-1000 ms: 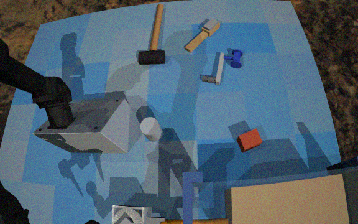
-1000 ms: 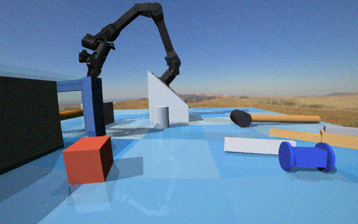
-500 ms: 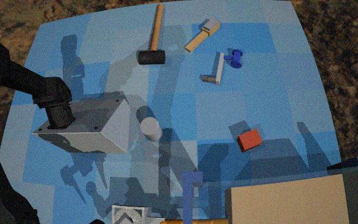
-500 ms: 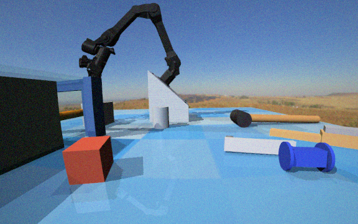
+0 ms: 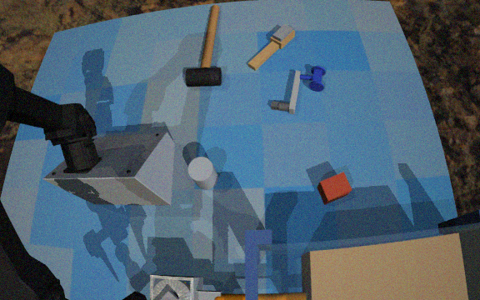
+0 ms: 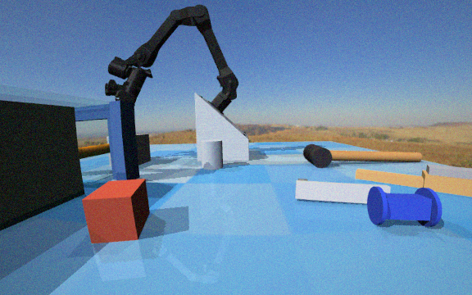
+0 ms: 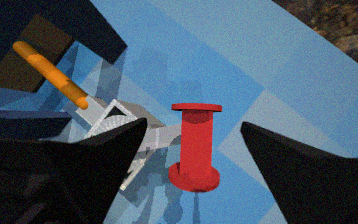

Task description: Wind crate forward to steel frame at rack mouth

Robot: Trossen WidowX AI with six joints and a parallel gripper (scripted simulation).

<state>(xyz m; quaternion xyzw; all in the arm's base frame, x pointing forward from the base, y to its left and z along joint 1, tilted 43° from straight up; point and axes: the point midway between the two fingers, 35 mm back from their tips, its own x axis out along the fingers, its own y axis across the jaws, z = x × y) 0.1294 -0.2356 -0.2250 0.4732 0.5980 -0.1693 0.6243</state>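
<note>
The tan-topped crate [image 5: 383,267] sits inside the clear-panelled cubby, with a gap between its front and the blue frame [image 5: 252,262] [image 6: 117,139] at the mouth. It looks flat. An orange strap [image 5: 261,297] [image 7: 50,74] runs from it to the winch [image 5: 172,287]. In the wrist view a grey crank arm [image 7: 162,137] reaches from over the winch to an upright red spool-shaped knob [image 7: 196,142]. Whether its key is fully seated is hidden. My gripper [image 7: 193,123] is open, its fingers on either side of the knob in that view, nothing held.
A grey crank with a blue knob [image 5: 317,78] [image 6: 404,206], a black-headed mallet [image 5: 203,77] [image 6: 317,156] and a wooden-handled tool [image 5: 265,54] lie on the bench. A red block [image 5: 336,187] [image 6: 111,217] is beside the cubby. A grey cylinder [image 5: 202,170] [image 6: 212,155] stands near the arm's wedge-shaped base [image 5: 157,171].
</note>
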